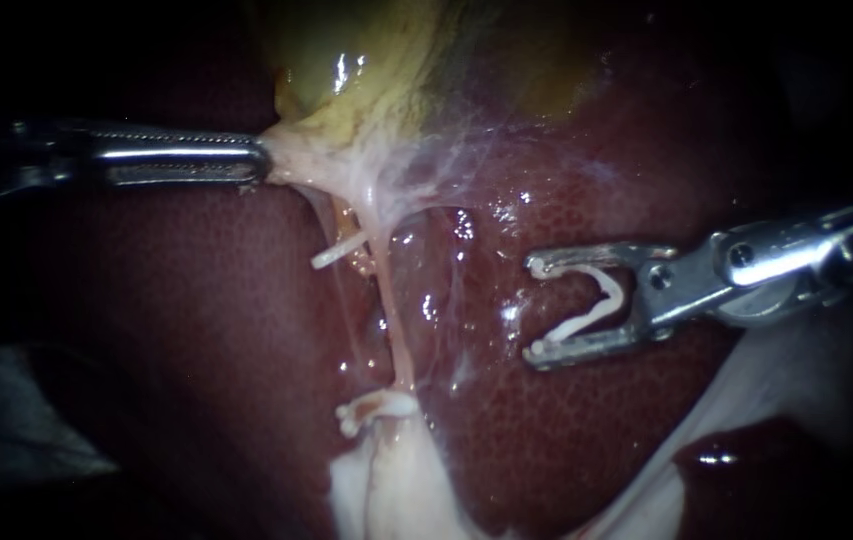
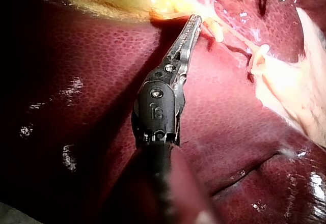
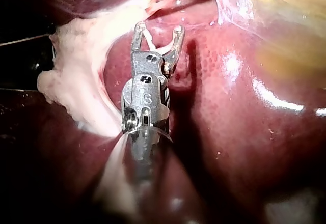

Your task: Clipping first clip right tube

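Note:
My left instrument (image 1: 264,160) comes in level, its jaws shut on pale tissue at the neck of the yellow-green gallbladder (image 1: 346,60), which is drawn taut. Two thin tubes run down from there. The left tube (image 1: 341,290) bears a white clip (image 1: 338,252). The right tube (image 1: 396,320) is bare along its middle. My right instrument (image 1: 536,310) holds an open white clip (image 1: 596,300) between its widely spread jaws. It stands to the right of the right tube, apart from it. In the right wrist view the loaded jaws (image 3: 157,33) hover over the liver.
Dark red liver (image 1: 566,440) lies under everything. Another white clip (image 1: 354,413) sits where the tubes meet a lump of white tissue (image 1: 386,490) below. Thin webbing (image 1: 466,160) spreads from the gallbladder over the liver. In the left wrist view the jaws (image 2: 195,20) pinch tissue beside the tubes (image 2: 234,33).

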Available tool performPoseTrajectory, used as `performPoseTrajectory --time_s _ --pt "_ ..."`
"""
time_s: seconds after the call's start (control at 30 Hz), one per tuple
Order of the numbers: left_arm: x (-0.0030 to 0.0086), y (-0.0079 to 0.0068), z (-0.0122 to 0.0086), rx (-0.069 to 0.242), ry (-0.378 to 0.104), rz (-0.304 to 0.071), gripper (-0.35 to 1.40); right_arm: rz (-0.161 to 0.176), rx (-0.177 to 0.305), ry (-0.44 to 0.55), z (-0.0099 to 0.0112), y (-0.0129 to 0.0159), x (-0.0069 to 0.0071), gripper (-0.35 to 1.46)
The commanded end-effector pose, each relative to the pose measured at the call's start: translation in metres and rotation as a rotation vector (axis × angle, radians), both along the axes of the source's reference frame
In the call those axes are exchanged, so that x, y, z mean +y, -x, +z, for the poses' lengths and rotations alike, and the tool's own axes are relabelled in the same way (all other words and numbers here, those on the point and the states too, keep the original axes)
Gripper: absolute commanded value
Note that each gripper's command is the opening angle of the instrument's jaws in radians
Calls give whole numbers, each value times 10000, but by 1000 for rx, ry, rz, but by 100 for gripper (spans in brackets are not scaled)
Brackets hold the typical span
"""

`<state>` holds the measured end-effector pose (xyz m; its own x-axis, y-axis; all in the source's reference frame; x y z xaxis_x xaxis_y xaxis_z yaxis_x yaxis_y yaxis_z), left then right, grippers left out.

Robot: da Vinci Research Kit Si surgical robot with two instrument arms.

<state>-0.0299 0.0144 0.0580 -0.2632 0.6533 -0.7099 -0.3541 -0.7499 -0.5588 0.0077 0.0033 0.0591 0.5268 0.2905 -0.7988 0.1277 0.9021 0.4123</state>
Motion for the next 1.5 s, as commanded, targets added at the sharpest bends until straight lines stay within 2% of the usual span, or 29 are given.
performPoseTrajectory --time_s 0.03,0.23,0.33,0.57,0.63,0.8,0.9,0.97,1.07,1.27,1.5 --pt "0 1 1 0 1 0 -35 3 -3 -17 3 -4 -2 48" --pt "0 1 1 0 1 -1 -35 8 14 -101 24 -34 -18 47" --pt "0 1 0 0 1 -1 -35 27 10 -138 36 -50 -23 47" --pt "0 2 -1 1 0 -2 -35 60 -14 -185 69 -75 -28 48" --pt "0 2 -1 1 0 -2 -35 61 -7 -204 77 -78 -30 48" --pt "0 3 -1 1 0 -3 -35 83 56 -327 91 -86 -36 48" --pt "0 4 -1 2 0 -3 -35 98 118 -422 94 -90 -38 48" --pt "-1 4 -1 2 1 -3 -35 94 155 -471 94 -93 -38 47" --pt "-1 5 -1 2 1 -3 -35 112 183 -513 95 -97 -37 48" --pt "-1 5 -1 2 1 -4 -35 118 227 -579 94 -102 -40 49" --pt "-1 5 -1 2 1 -4 -35 130 260 -640 81 -106 -50 48"
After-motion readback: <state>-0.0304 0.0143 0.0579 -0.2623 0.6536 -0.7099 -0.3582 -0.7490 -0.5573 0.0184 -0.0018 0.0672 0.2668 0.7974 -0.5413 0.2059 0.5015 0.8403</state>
